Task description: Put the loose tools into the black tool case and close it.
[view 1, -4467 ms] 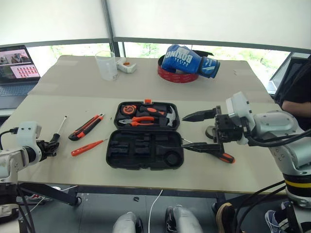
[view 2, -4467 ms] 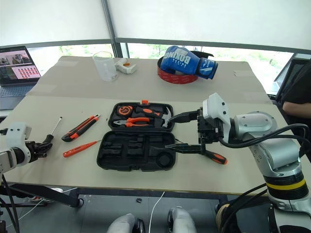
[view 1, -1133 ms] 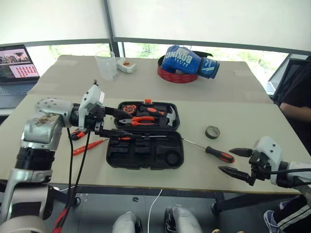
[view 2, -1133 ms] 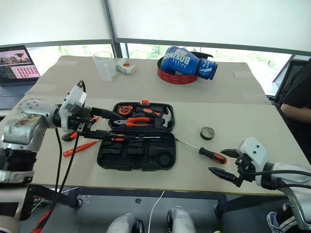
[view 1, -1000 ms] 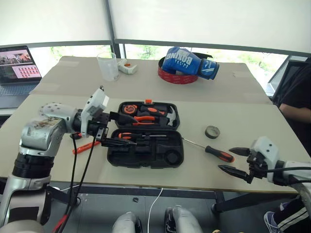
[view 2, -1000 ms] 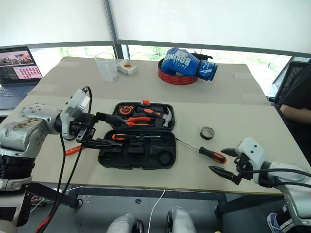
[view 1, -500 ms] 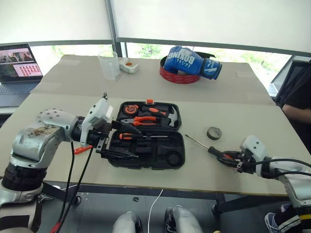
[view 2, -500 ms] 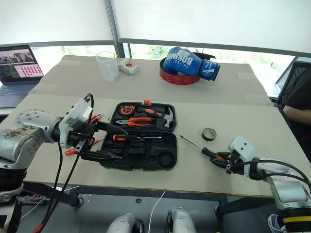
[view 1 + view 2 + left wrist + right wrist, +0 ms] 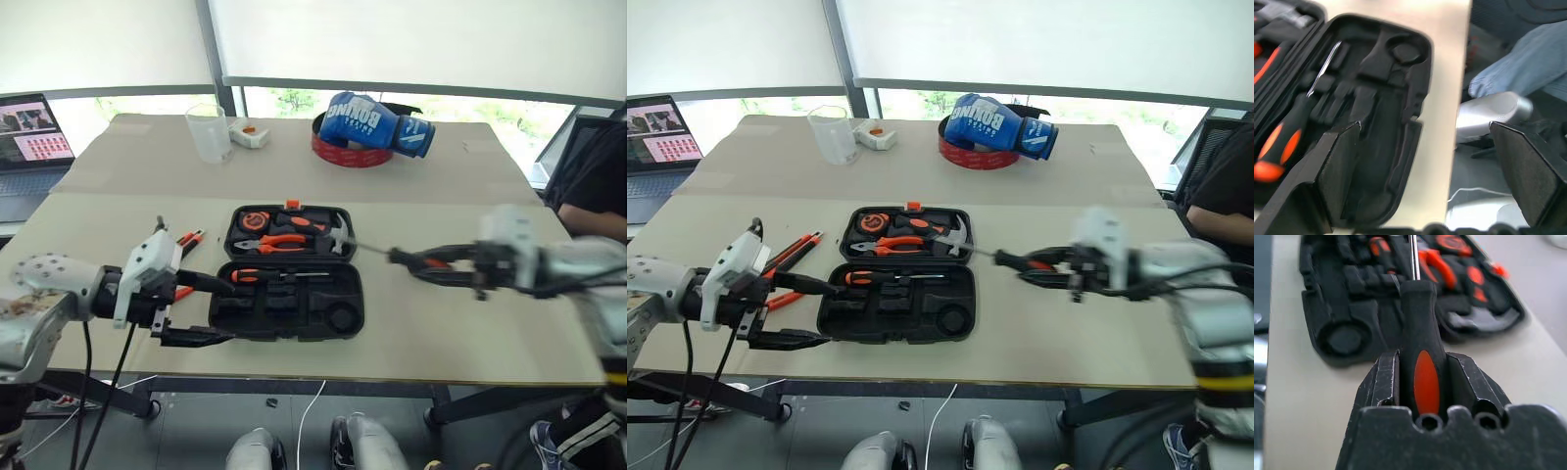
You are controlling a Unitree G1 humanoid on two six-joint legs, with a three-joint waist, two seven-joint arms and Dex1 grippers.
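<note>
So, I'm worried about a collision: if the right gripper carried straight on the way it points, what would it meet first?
Probably the black tool case: the right gripper and its held screwdriver aim at it, though depth is unclear.

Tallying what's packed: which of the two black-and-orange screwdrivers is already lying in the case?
The screwdriver in the near half of the tool case; the other screwdriver is clamped in the right hand, off the table.

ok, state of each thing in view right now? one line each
black tool case: open, flat on the table
first screwdriver: lying in the case's near half
second screwdriver: clamped in the right gripper, off the table
left gripper: open, empty, beside the case
utility knife: loose on the table
tester screwdriver: loose on the table
</note>
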